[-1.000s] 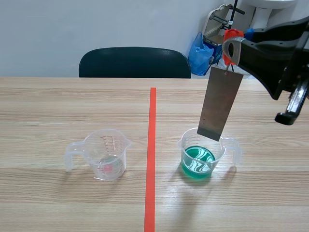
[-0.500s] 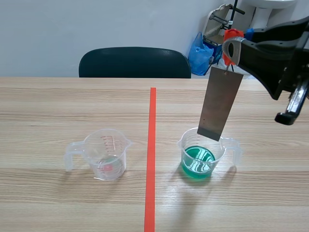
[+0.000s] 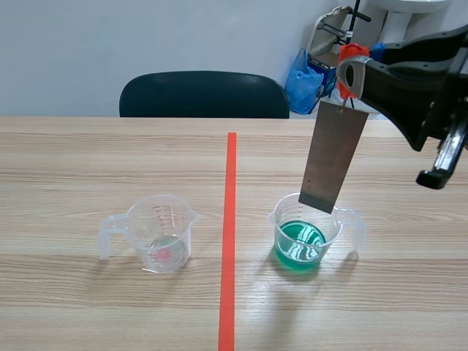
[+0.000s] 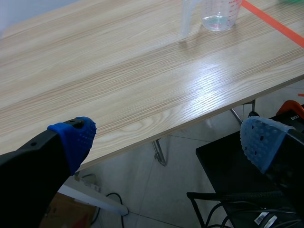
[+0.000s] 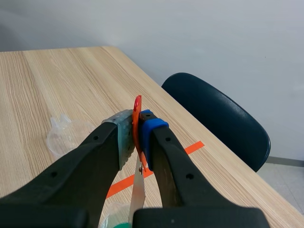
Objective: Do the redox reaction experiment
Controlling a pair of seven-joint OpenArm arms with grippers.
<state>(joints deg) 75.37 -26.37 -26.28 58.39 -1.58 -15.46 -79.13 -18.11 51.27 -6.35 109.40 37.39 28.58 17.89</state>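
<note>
Right tool (image 3: 350, 73), upper right, clamps orange clip (image 3: 352, 52) so metal plate (image 3: 333, 157) hangs over green-liquid cup (image 3: 307, 235), likely for dipping; left tool (image 4: 166, 140) fingers apart.

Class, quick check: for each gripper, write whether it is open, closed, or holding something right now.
Left gripper: open, holding nothing.
Right gripper: closed on the red clip, with the metal plate hanging from it.
</note>
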